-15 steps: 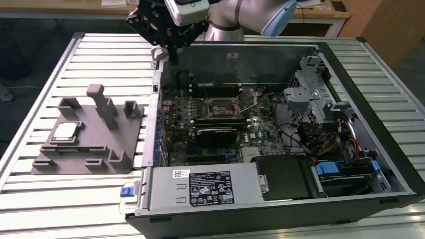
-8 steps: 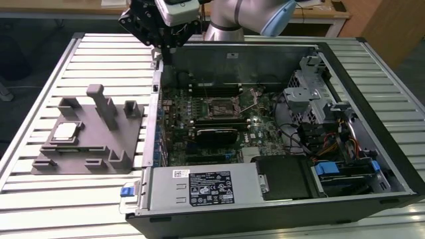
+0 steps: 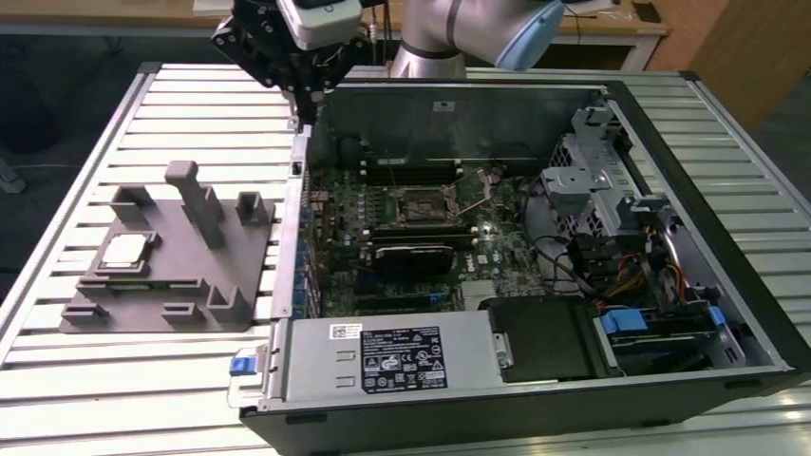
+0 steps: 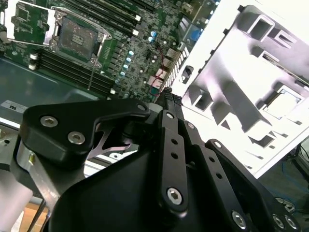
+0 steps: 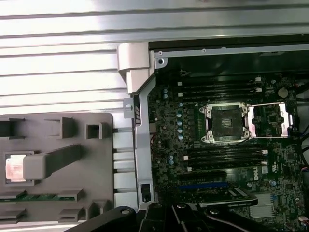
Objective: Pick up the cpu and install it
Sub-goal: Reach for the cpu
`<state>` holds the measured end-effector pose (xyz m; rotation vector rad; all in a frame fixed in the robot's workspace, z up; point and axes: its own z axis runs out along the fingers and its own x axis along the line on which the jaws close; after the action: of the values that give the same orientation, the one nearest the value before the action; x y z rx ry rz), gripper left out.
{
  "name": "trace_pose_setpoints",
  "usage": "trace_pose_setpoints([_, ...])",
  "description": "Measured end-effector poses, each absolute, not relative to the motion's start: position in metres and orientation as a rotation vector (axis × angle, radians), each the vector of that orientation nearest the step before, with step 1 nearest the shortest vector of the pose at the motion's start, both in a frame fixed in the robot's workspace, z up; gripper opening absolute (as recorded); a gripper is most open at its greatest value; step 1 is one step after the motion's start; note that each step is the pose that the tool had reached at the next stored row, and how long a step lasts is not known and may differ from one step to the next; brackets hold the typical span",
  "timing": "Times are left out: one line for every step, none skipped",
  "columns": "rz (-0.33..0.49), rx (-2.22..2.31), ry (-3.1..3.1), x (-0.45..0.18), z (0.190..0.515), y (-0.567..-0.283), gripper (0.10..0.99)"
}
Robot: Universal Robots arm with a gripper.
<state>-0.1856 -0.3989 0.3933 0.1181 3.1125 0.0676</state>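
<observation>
One cpu (image 5: 14, 169) edge hides behind a post of the grey block (image 5: 99, 164); jaws pinched together, empty.

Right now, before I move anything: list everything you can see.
cpu: one, silvery-white, in a recess of the block.
block: one, grey, on the table, at the exterior view's left of the case.
case: one, black, open, lying on the table.
board: one, green, inside the case.
socket: one, dark, on the board, cover plate flipped aside.
power supply: one, silver, in the case.
table: one, slatted metal, under it all.
arm: one, silver, behind the case.
hand: one, black, shut, empty, above the case wall nearest the block.
</observation>
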Motion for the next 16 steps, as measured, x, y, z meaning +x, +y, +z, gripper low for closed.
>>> trace_pose_setpoints([0.068, 0.118, 3.112, -0.187, 0.393, -0.399, 0.106])
trace_pose_setpoints([0.068, 0.118, 3.112, -0.189, 0.393, -0.399, 0.106])
trace_pose_setpoints([0.068, 0.118, 3.112, -0.191, 0.393, -0.399, 0.106])
trace_pose_setpoints([0.068, 0.118, 3.112, -0.193, 0.393, -0.399, 0.106])
trace_pose_setpoints([0.068, 0.118, 3.112, -0.195, 0.393, -0.399, 0.106])
trace_pose_setpoints([0.068, 0.118, 3.112, -0.197, 0.393, -0.399, 0.106])
trace_pose_setpoints([0.068, 0.118, 3.112, -0.198, 0.393, -0.399, 0.106])
trace_pose_setpoints([0.068, 0.118, 3.112, -0.201, 0.393, -0.399, 0.106])
trace_pose_setpoints([0.068, 0.118, 3.113, -0.203, 0.393, -0.399, 0.106])
trace_pose_setpoints([0.068, 0.118, 3.113, -0.205, 0.393, -0.399, 0.106])
trace_pose_setpoints([0.068, 0.118, 3.113, -0.207, 0.393, -0.399, 0.106])
trace_pose_setpoints([0.068, 0.118, 3.112, -0.209, 0.393, -0.399, 0.106])
trace_pose_setpoints([0.068, 0.118, 3.112, -0.211, 0.393, -0.399, 0.106])
trace_pose_setpoints([0.068, 0.118, 3.112, -0.213, 0.393, -0.399, 0.106])
trace_pose_setpoints([0.068, 0.118, 3.112, -0.215, 0.393, -0.399, 0.106])
trace_pose_setpoints([0.068, 0.118, 3.112, -0.218, 0.393, -0.399, 0.106])
